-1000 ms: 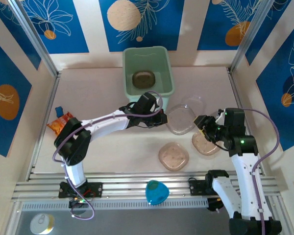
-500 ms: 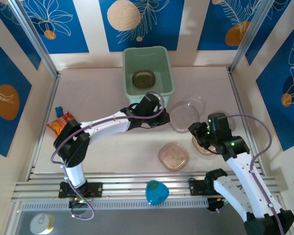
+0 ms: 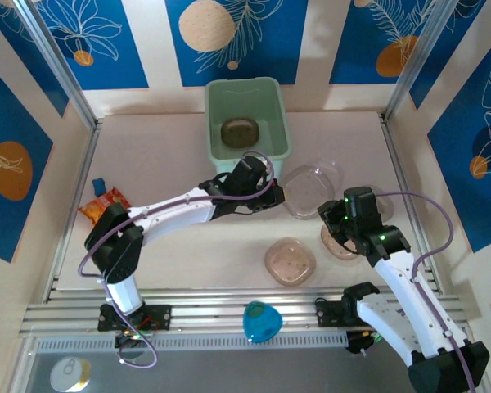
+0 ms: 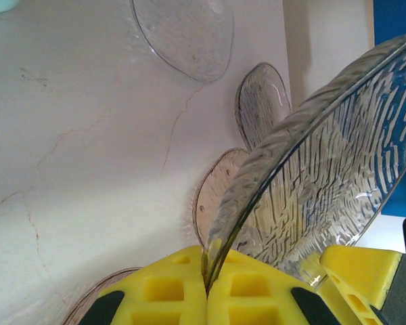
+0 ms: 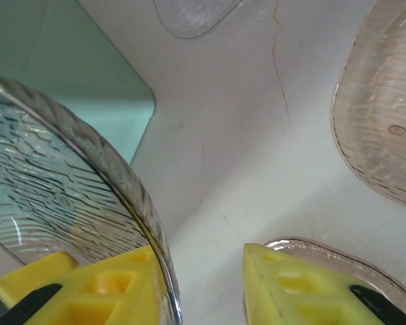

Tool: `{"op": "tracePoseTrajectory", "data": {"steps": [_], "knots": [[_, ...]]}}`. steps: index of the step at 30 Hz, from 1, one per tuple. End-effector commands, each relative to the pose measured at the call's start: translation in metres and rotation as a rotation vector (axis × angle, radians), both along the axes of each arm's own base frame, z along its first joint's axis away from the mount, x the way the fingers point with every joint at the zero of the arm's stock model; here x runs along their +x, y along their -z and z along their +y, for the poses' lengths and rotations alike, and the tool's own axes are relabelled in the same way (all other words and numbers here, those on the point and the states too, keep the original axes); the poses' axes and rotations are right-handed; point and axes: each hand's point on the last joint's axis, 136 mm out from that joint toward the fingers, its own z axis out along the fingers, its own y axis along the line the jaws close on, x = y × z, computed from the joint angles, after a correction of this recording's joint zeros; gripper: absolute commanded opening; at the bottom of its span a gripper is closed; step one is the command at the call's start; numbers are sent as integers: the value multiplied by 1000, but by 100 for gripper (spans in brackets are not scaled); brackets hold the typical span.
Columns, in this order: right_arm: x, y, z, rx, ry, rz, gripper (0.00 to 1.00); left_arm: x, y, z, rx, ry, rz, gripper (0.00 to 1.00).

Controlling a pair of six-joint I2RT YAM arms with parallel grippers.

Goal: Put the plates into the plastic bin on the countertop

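Observation:
My left gripper is shut on the rim of a clear textured plate, held tilted above the countertop. My right gripper is open. That plate's far rim lies against the inner face of its left finger, and the other finger stands apart. Another clear plate lies behind. Pinkish plates lie at the centre front and under my right gripper. The mint plastic bin holds a brown plate.
An orange snack packet and a small blue item lie at the left edge. A blue object sits on the front metal rails, with a can below them. Blue patterned walls close in three sides.
My right gripper has moved left to the held plate's rim, and its jaws have narrowed. My left gripper has raised the plate slightly.

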Motion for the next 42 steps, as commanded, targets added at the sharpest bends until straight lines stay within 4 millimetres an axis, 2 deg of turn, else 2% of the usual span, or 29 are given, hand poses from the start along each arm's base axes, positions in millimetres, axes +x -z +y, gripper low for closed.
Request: {"op": "tracePoseTrajectory", "data": {"steps": [1,15,25,28,31,35,42], "knots": [[4,1,-5,-7,44,-16,34,-4,-25,-7,-35,7,-40,0],[9,3,1,12,43,-26,26,-8,-22,-12,-25,26,-21,0],[9,-1,6,3,26,-36,9,-9,-22,-12,-17,32,-13,0],[8,-3,4,-16,27,-42,3,-8,-26,-9,-17,22,-25,8],[8,-9,0,-29,37,-58,0,-9,-29,-6,-14,18,-36,24],[8,-16,-3,-33,49,-88,0,-10,-32,-2,-8,16,-48,45],[11,-26,-6,-44,60,-114,0,-5,-41,12,36,-7,-96,73]]}}
